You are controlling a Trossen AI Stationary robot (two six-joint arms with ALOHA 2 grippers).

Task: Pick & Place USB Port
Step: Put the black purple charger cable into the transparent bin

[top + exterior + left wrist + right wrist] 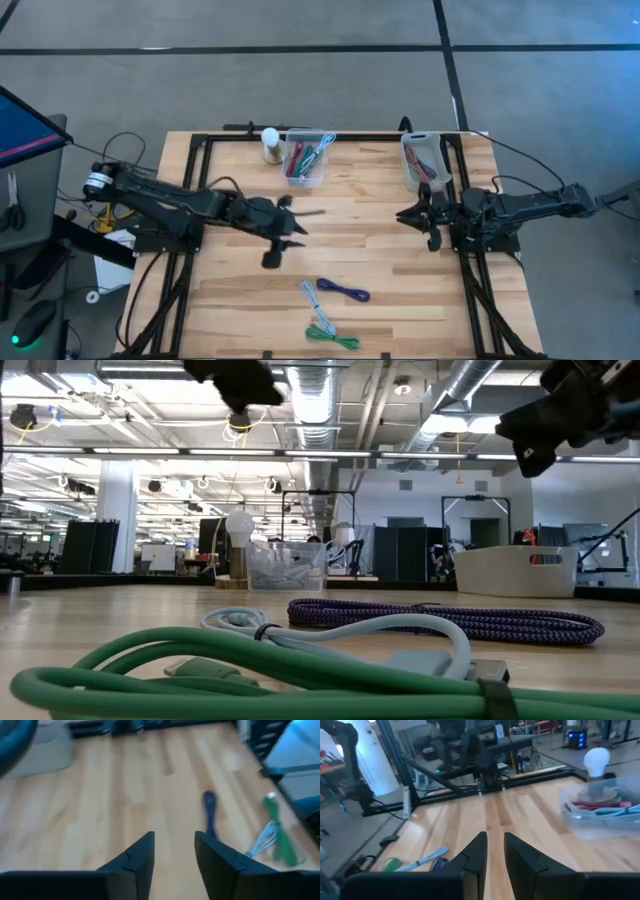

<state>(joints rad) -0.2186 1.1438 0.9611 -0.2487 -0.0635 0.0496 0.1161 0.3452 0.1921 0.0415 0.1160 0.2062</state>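
Grey floor (300,80) all around the wooden tabletop (380,250); beyond it an open workshop, silver ducts (320,400) overhead, ceiling lights (445,422) glowing, white pillar (118,510) at left.

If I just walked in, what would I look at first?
Probably the three coiled cables near the table's front edge: a green cable, a light blue cable and a purple cable. Above the middle of the table, the left gripper hangs with nothing between its parted fingers. At the back sit a clear bin of cables and a white light bulb beside it.
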